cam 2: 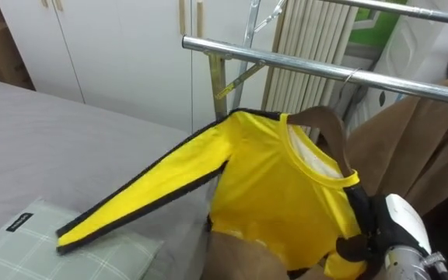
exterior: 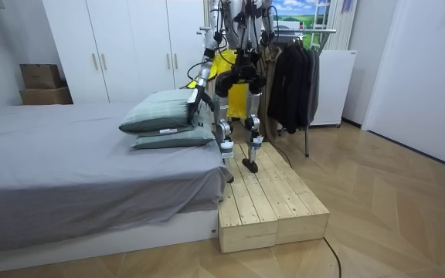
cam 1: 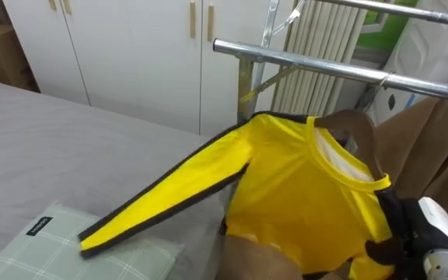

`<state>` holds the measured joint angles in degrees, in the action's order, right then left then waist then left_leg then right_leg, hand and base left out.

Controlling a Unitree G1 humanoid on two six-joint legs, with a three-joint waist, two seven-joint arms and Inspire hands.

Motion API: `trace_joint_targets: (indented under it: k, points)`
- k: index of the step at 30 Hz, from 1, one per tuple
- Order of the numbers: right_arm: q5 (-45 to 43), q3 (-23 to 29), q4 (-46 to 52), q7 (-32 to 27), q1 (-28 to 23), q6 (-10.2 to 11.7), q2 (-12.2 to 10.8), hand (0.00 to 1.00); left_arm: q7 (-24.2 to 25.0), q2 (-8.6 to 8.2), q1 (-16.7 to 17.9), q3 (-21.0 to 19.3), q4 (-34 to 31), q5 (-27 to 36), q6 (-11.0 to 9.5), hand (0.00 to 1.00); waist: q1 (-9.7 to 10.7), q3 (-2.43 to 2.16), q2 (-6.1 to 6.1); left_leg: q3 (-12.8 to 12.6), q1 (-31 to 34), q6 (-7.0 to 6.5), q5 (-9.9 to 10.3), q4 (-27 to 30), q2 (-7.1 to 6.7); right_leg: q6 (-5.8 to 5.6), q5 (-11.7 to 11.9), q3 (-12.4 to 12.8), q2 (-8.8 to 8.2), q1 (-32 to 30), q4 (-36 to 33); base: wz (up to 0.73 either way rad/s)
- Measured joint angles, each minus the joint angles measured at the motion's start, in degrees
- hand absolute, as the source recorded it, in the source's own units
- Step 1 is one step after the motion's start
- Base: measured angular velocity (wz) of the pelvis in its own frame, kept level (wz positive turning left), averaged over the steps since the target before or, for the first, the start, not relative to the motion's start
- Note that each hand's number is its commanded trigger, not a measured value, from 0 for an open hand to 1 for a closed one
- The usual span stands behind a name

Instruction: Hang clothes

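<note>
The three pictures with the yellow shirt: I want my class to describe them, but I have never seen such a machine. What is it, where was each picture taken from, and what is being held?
The machine is a humanoid robot that stands on two legs. The room view comes from a camera standing a few metres off. It shows the robot on a wooden platform beside a bed, facing a clothes rack hung with dark clothes. The two eye views come from a stereo camera on its head, so they show one scene from almost the same spot. In them a yellow shirt on a brown hanger is below the rack's metal rail, already hooked on. One sleeve stretches down to a checked pillow on the bed. At lower right, the right robot hand seems to grip the shirt's edge.
</note>
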<state>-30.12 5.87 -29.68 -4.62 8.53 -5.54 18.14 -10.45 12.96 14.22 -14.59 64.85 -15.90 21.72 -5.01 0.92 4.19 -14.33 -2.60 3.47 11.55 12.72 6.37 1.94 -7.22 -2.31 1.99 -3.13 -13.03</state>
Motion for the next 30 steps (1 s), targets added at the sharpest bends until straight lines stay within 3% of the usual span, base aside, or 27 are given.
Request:
trace_joint_targets:
  k: [30]
  points:
    - [-0.6, 0.0, -0.1, 1.7, 0.0, -0.8, 0.0, 0.0, 0.9, -0.14, 0.0, -1.1, 0.0, -0.1, 0.0, 0.0, 0.1, -0.14, -0.15, -0.1, 0.0, 0.0, 0.0, 0.0, 0.0, 0.0, 0.0, 0.0, 0.0, -0.1, -0.1, 0.0]
